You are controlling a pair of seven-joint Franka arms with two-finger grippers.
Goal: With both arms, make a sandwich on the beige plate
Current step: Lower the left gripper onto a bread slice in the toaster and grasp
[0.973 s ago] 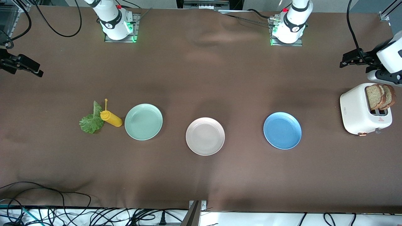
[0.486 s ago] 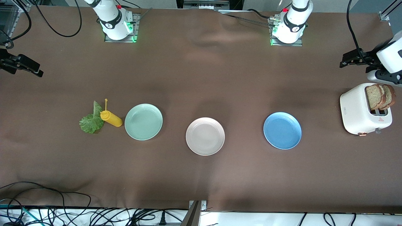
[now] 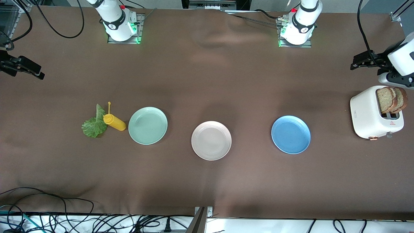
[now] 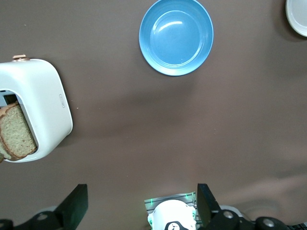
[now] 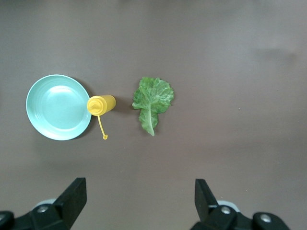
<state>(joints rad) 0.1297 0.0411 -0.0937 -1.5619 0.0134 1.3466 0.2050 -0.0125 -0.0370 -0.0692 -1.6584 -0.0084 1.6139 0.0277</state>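
waiting to start: beige plate bare mid-tabletop, both grippers high with jaws wide, left gripper near toaster bread, right gripper above lettuce; next, grasp bread

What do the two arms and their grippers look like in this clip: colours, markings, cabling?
Both arms are white with black joint bands bearing a small white mark, red buttons and green lights at their bases on grey metal mounting plates. Black cables trail from each. The left gripper and the right gripper are black, with two flat, angular fingers and silver screws at the mounts. A white segment of the left arm shows beside the toaster.
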